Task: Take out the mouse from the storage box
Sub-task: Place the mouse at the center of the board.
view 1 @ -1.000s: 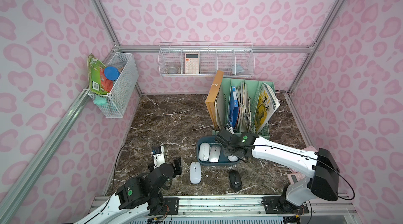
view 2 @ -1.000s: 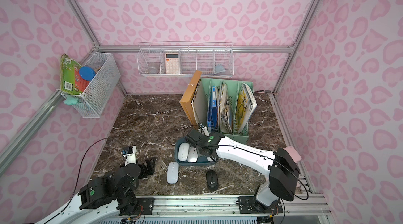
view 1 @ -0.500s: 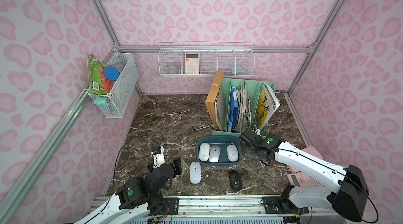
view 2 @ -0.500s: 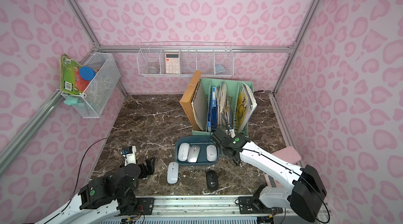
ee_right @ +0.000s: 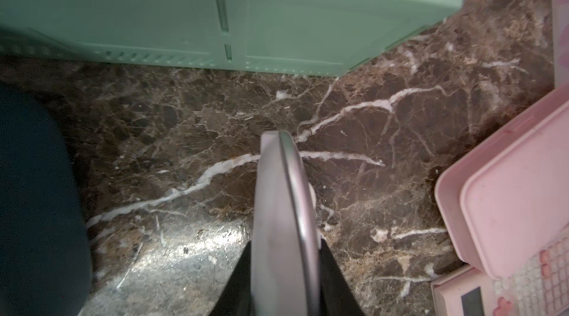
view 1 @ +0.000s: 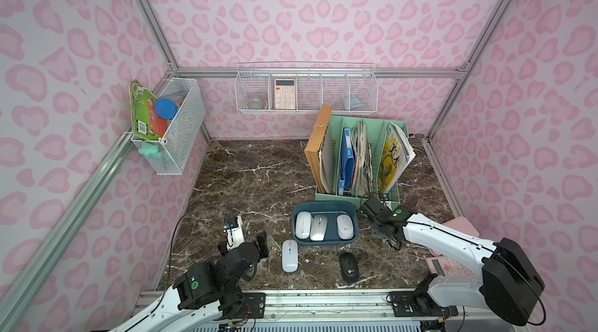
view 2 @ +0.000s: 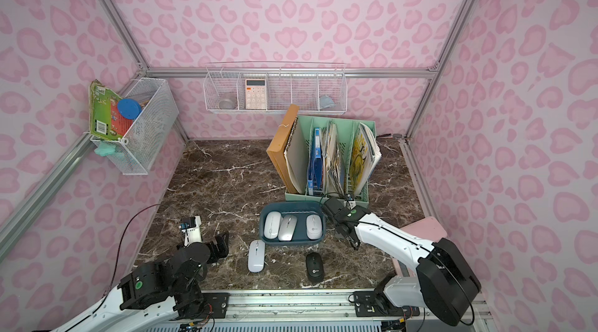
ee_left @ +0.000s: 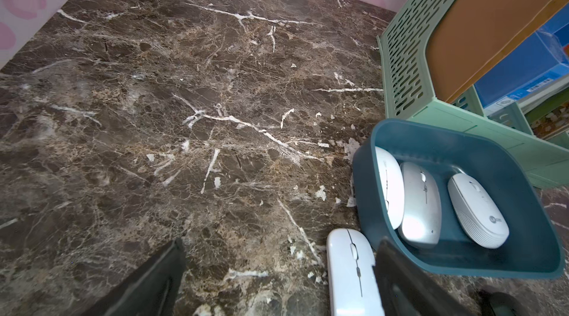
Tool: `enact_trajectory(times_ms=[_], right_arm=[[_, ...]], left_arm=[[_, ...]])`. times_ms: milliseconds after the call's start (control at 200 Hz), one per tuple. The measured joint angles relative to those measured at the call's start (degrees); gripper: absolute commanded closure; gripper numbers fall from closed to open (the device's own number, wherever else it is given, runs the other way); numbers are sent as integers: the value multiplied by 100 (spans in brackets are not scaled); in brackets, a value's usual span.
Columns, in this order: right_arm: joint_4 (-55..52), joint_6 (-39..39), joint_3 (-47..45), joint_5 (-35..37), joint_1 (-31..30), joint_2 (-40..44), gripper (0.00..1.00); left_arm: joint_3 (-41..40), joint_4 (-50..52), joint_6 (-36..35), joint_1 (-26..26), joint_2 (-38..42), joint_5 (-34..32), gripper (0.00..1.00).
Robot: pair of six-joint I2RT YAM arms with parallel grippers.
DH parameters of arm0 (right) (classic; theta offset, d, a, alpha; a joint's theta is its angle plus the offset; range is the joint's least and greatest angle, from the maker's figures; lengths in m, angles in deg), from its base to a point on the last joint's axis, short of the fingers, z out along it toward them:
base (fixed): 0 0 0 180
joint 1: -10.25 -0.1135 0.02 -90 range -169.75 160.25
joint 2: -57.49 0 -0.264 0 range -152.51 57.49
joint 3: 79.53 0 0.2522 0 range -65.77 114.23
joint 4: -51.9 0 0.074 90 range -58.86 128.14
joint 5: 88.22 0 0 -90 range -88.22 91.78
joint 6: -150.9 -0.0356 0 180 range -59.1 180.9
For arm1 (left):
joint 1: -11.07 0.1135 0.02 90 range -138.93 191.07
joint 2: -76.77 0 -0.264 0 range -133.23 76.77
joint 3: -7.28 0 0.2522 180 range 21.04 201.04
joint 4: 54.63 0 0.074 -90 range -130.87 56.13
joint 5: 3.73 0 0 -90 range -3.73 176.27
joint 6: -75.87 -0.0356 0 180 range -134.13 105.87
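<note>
Right hand point(ee_right: 286, 271) is seen closed on a slim silver-grey mouse point(ee_right: 283, 206), which is pinched across its thin body and presented edge-on to the wrist camera. That grip is probably dictated by how the mice are packed, side by side and partly leaning, in the storage box point(view 1: 324, 242). The mouse is held outside the box, over bare desk point(view 1: 252, 178) between the box's right wall and the desk's right edge, just in front of the mint-green file organiser point(view 1: 336, 197). Whether it touches the desk cannot be told. That patch is judged a sensible set-down spot, since a pink case point(ee_right: 508, 206) and a pink calculator point(ee_right: 523, 286) are kept at the right edge and would have to be avoided. Three pale mice point(view 1: 318, 227) are left in the box, while a white mouse point(view 1: 289, 255) and a black mouse point(view 1: 348, 267) are laid along the front edge — apparently where removed ones are gathered. Left hand point(ee_left: 277, 293) is parked wide open and empty near the front-left corner, the white mouse just beside one finger.
</note>
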Motion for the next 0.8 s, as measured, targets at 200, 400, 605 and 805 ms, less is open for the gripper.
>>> enact_trajectory(times_ms=[200,400,605,805], right_arm=[[186,-52,-70,-50,61,-428,83],[334,-107,-83,-59,61,-621,81],[372,-109,-28,33,-57,-850,66],[400,-153,114,22,-254,-1040,58]], left_arm=[[0,0,0,0,-26,-26,1],[0,0,20,0,-44,-42,1],[0,0,81,0,-66,-44,1],[0,0,83,0,-96,-46,1]])
